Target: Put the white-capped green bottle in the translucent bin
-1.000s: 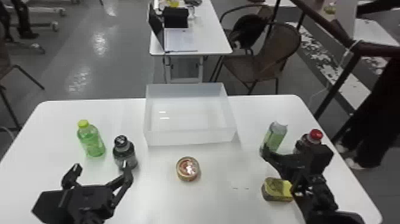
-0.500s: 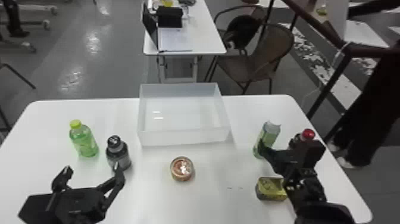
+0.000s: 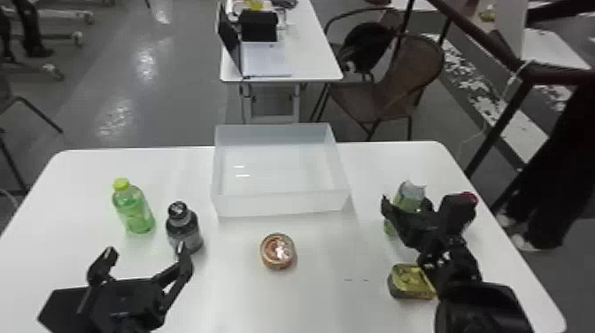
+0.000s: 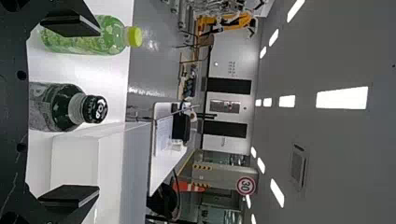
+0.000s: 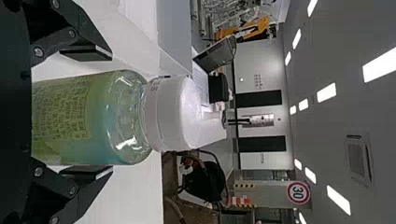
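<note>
The white-capped green bottle (image 3: 408, 195) stands upright on the right of the table, with my right gripper (image 3: 405, 206) around it. In the right wrist view, the bottle (image 5: 93, 116) lies between the spread fingers of the right gripper (image 5: 111, 113); a gap shows on one side, while the other finger is close against it or touching. The translucent bin (image 3: 279, 204) sits at the table's back middle with nothing in it. My left gripper (image 3: 146, 251) is parked open at the front left; in the left wrist view, nothing is held by the left gripper (image 4: 97, 112).
A yellow-capped green bottle (image 3: 133, 210) and a black-capped dark bottle (image 3: 183, 230) stand at left. A round tin (image 3: 277, 251) lies front of the bin. Near the right arm are a yellow can (image 3: 409, 282) and a red-capped bottle (image 3: 469, 197), mostly hidden.
My right gripper has gone forward, away from the robot, and its fingers now reach around the bottle. The head view swayed slightly; the left arm looks nearly still.
</note>
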`<state>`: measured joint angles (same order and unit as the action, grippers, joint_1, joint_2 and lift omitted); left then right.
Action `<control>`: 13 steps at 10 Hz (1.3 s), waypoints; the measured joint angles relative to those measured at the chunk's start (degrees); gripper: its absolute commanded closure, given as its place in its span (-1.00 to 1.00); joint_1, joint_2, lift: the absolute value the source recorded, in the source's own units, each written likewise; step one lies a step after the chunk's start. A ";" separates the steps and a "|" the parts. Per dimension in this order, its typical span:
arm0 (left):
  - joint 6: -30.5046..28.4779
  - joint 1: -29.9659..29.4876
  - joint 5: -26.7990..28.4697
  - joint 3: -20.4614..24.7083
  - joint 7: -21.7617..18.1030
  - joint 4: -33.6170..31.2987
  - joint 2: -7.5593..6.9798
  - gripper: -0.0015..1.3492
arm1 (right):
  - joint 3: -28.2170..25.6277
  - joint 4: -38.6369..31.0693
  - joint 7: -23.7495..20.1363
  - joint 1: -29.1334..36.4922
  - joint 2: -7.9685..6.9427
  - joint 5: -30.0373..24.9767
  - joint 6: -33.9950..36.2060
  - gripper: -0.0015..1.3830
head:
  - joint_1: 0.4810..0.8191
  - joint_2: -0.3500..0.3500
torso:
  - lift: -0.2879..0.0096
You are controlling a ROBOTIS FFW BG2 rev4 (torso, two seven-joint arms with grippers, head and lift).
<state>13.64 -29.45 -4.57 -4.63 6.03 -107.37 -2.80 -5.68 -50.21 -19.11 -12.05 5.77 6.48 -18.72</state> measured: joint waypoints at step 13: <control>0.38 2.41 -0.96 -0.75 -2.42 2.27 0.58 -0.83 | 12.62 -22.11 -4.41 -3.77 0.84 8.04 15.90 0.53 | 0.27 0.17 | 0.62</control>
<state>14.02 -27.03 -5.53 -5.38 3.60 -105.10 -2.22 6.94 -72.32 -23.52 -15.82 6.60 14.52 -2.82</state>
